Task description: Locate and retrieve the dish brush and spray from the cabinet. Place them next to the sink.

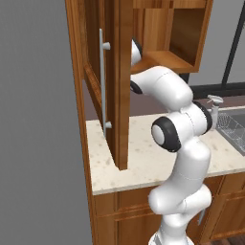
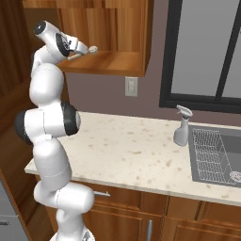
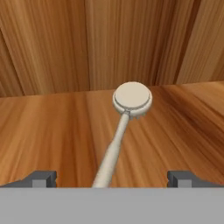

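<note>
Reaching into the cabinet [image 1: 119,72] for the brush [image 3: 124,118], lying on the shelf [image 2: 113,61] with handle between the spread gripper [image 3: 112,178] tips. Spray [image 2: 181,126] already standing by the sink [image 2: 221,155]. Next, probably: lower, close on handle, lift out.

Cabinet shelf [image 3: 52,127]: wood, carries the dish brush [image 3: 127,118] lying flat, round head toward the back wall. Desk [image 2: 117,150]: beige speckled top, spray [image 2: 181,126] standing upright on it just beside the sink [image 2: 217,155], which is set into the desk.
</note>
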